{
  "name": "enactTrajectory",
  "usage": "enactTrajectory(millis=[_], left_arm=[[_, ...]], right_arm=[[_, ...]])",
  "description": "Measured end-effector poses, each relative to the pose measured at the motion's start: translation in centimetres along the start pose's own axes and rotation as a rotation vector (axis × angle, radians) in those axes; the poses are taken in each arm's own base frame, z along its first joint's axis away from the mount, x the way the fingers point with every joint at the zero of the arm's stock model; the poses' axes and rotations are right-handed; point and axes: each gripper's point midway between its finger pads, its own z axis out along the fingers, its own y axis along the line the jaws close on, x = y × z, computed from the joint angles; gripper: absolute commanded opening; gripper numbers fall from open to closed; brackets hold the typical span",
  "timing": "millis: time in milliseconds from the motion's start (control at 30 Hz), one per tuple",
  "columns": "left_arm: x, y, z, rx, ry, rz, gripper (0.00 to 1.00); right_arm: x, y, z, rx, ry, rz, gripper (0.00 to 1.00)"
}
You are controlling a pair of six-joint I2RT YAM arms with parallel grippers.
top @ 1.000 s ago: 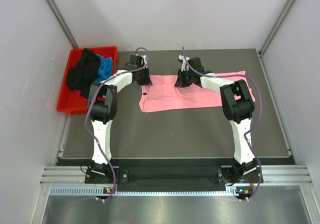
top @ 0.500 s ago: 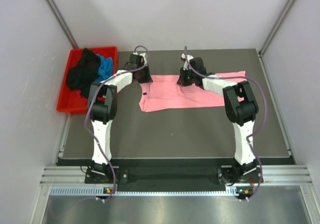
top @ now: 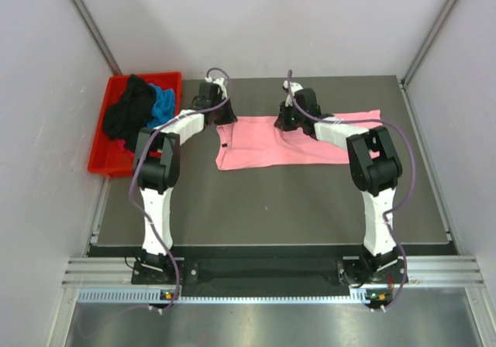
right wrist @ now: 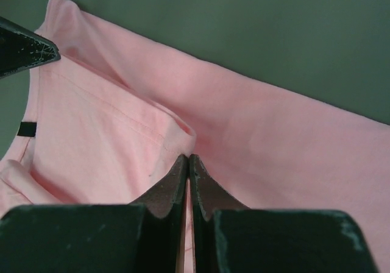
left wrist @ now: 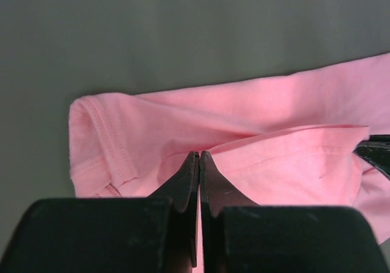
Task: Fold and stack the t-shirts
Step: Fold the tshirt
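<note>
Dark table (top: 271, 200) | left hand (left wrist: 199, 158), right hand (right wrist: 187, 161) clamped on pink t-shirt (top: 263, 147) | pinched cloth hidden inside grip

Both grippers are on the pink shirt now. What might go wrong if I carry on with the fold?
1. The left gripper and right gripper each pinch only a thin ridge of the pink shirt at their very tips, so the cloth may slip out when pulled.
2. The shirt's end beyond the right gripper lies flat and ungripped, so it may drag and fold crooked.
</note>
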Motion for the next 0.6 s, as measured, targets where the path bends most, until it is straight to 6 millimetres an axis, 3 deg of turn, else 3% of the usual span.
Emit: enactTrajectory(millis=[333, 600], left_arm=[[-0.7, -1.0, -0.1, 0.054, -0.028, 0.013, 0.0], [-0.9, -1.6, -0.1, 0.087, -0.036, 0.022, 0.0]], right_arm=[[2.4, -0.5, -0.3, 0.021, 0.019, 0.05, 0.0], [1.4, -0.5, -1.1, 0.052, -0.032, 0.057, 0.0]])
